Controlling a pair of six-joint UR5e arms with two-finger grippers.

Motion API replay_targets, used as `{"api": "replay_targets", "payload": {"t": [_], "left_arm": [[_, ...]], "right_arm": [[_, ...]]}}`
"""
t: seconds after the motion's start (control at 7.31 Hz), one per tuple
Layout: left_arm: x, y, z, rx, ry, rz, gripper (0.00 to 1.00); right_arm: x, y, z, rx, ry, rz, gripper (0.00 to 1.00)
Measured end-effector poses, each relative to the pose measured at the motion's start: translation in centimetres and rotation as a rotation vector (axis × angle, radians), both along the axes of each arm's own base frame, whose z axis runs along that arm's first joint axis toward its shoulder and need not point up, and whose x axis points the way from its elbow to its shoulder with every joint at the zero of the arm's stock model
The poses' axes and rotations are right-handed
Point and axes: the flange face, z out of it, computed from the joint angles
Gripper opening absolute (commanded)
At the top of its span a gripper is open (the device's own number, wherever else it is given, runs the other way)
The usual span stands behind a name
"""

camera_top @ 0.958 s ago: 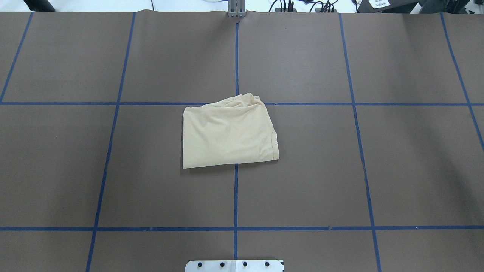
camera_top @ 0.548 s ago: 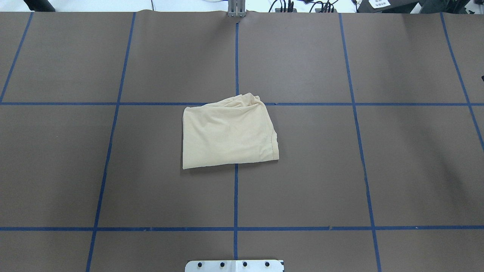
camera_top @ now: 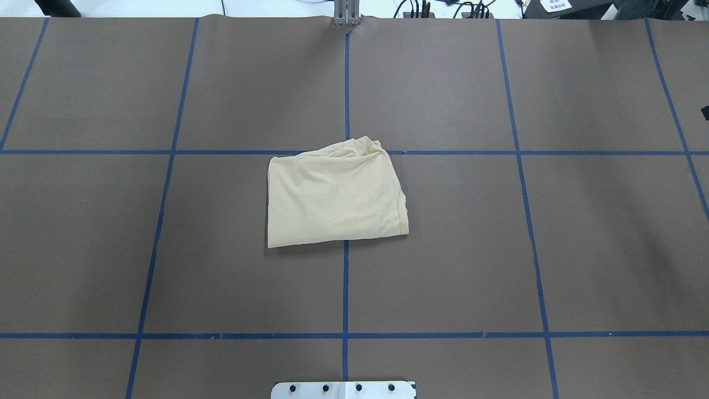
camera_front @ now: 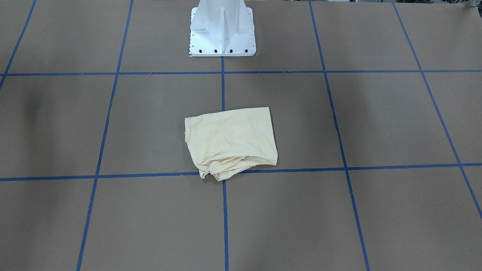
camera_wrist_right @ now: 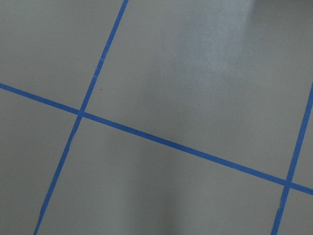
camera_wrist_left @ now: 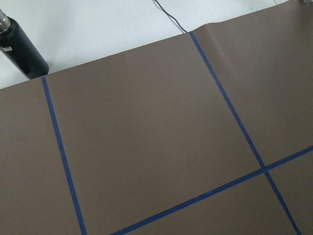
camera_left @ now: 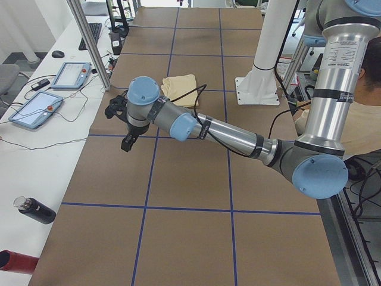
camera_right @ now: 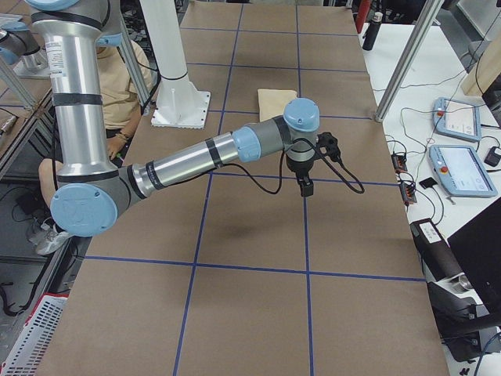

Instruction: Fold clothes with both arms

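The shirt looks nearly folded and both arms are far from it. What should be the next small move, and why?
Probably bring the right hand inward toward the shirt. It lies as a compact rectangle, but its far edge is bunched, slightly on the robot's right side, and both it and the left hand hang over bare table.

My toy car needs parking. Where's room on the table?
Bare: the brown squares either side of the folded shirt, and the row between it and the white base. Bare toward both ends too, where the left arm and right arm hang.
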Motion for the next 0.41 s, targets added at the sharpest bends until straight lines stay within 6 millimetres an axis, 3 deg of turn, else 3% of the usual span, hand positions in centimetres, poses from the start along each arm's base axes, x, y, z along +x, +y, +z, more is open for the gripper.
{"api": "replay_targets", "payload": {"t": [0.41], "left_arm": [[0.0, -0.3, -1.5, 0.005, -0.003, -0.002, 1.00]], "right_arm": [[-0.3, 0.1, 2.7, -0.049, 0.012, -0.004, 1.00]]}}
